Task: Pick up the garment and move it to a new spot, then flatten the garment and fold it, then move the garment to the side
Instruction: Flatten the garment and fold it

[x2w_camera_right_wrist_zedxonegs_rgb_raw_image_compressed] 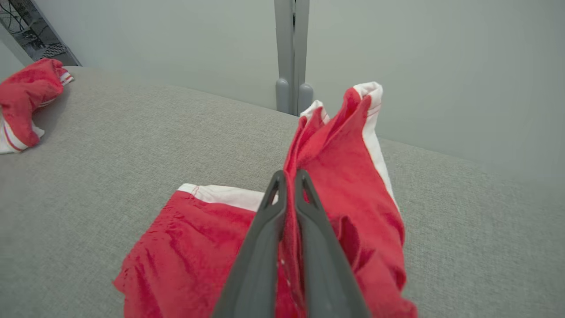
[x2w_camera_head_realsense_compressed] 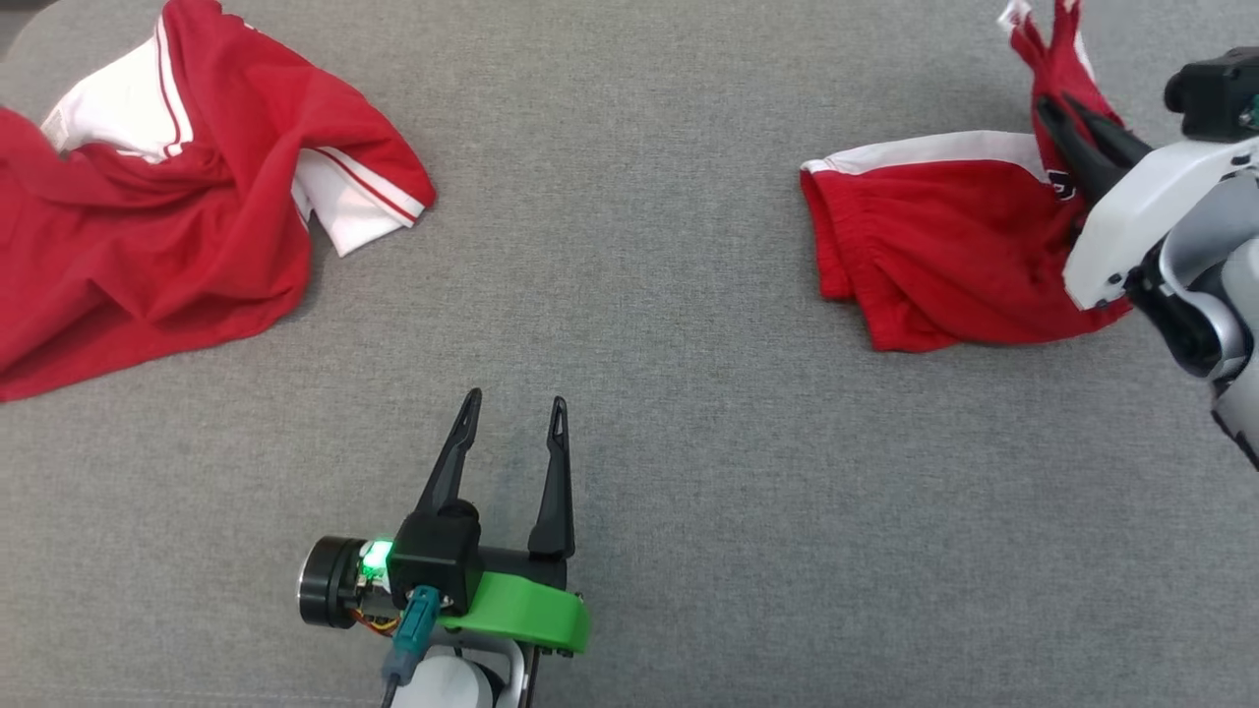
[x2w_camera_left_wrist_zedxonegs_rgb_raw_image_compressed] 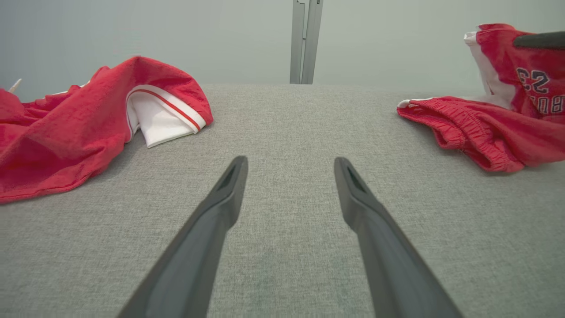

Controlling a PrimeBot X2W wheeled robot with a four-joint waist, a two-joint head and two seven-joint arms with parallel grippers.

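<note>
The grey fabric surface (x2w_camera_head_realsense_compressed: 669, 246) carries two red garments, a jersey (x2w_camera_head_realsense_compressed: 148, 226) and shorts (x2w_camera_head_realsense_compressed: 934, 256). The right gripper (x2w_camera_right_wrist_zedxonegs_rgb_raw_image_compressed: 290, 174) is clamped on the shorts; the left gripper (x2w_camera_head_realsense_compressed: 516, 398) gapes, empty.

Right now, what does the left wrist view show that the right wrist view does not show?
Left wrist view adds: the open left end effector above the bare surface, and dark digits printed on the shorts. Right wrist view adds: the right end effector shut on a raised fold of the shorts, and a rack with cables in the far corner. Both share: the grey surface, the jersey, the shorts and the grey post behind.
</note>
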